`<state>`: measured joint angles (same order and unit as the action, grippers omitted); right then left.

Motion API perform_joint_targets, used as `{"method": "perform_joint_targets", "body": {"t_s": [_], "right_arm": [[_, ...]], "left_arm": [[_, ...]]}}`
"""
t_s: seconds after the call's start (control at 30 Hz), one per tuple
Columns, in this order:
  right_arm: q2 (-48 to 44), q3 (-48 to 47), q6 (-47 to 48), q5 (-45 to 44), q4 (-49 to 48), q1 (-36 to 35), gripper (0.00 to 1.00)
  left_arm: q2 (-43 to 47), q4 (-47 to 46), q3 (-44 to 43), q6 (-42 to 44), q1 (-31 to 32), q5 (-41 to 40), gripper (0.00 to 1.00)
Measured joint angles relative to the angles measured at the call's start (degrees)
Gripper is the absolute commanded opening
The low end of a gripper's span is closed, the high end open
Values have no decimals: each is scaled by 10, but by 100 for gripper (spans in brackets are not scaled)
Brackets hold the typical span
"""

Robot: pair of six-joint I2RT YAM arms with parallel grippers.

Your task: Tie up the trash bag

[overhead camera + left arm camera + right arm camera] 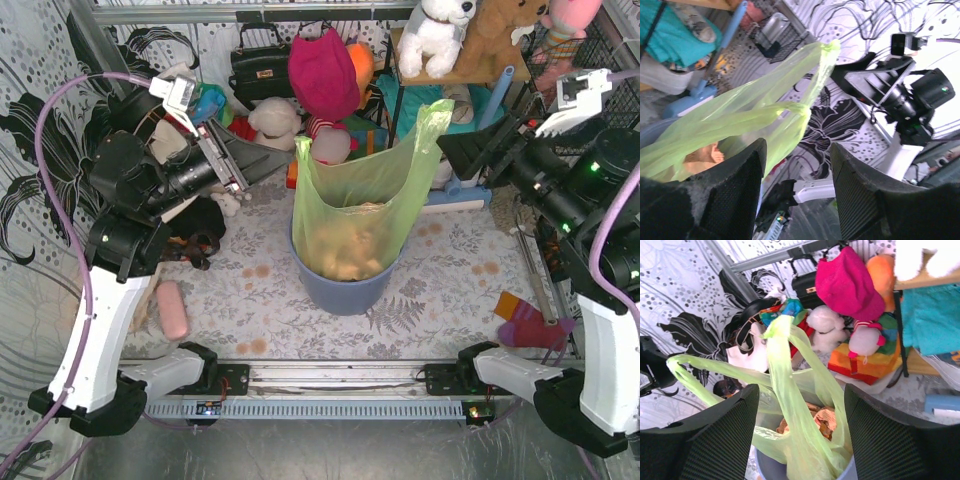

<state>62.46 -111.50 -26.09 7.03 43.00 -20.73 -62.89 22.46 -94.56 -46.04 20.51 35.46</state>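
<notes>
The trash bag (360,200), thin light-green plastic, sits in a round blue-grey bin (345,290) at the table's middle, with crumpled tan paper (350,250) showing through. Its two handle loops stand up, the right one (435,112) higher. My left gripper (285,157) is open and empty, just left of the bag's left handle. My right gripper (445,148) is open and empty, just right of the raised handle. The left wrist view shows the bag (740,115) ahead of the open left gripper (797,150). The right wrist view shows a handle (785,375) beyond the open right gripper (800,390).
Plush toys and a magenta cushion (322,70) crowd the back, beside a black handbag (262,65) and a shelf (470,70). A pink object (172,310) lies front left, and a red and purple item (530,325) front right. Patterned walls stand on both sides.
</notes>
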Motion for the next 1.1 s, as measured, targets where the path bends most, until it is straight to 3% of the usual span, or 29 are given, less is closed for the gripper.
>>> {"method": "perform_joint_targets", "body": {"t_s": [0.4,0.73,0.9,1.1], "right_arm": [[31,0,-16,63,-56,0,69],[40,0,-16,65,-81,0,57],[54,0,-12,52,-84,0,49],[59,1,-10,52,-88,0,45]], "left_arm": [[-29,-172,40,-92,6,37,63],[-64,-177,40,-91,31,40,62],[-66,-147,26,-68,32,29,66],[-67,-105,7,-42,32,9,66]]}}
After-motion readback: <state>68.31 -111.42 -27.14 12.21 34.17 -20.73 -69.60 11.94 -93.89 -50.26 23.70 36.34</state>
